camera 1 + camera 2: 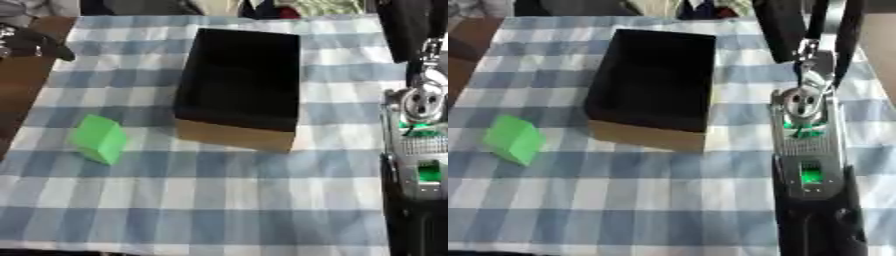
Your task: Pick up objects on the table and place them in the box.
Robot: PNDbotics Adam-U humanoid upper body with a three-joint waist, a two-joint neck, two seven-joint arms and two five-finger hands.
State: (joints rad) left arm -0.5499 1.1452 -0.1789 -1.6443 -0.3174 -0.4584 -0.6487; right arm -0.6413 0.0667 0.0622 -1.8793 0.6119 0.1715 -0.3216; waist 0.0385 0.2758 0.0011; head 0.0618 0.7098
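Observation:
A green block [99,138] lies on the checked cloth, left of the box. The box [232,135] is brown cardboard with a dark, empty-looking inside and stands in the middle of the table. My right arm [805,150] runs up the right side, silver and black with green lights. Its hand [776,30] is beyond the box's far right corner, its dark fingers pointing straight away and holding nothing. A dark shape with silver bits [35,42] at the far left edge looks like my left hand, apart from the block.
The blue and white checked cloth [219,200] covers the table. A strip of bare brown tabletop [17,90] shows along the left. Clutter and dark shapes line the far edge.

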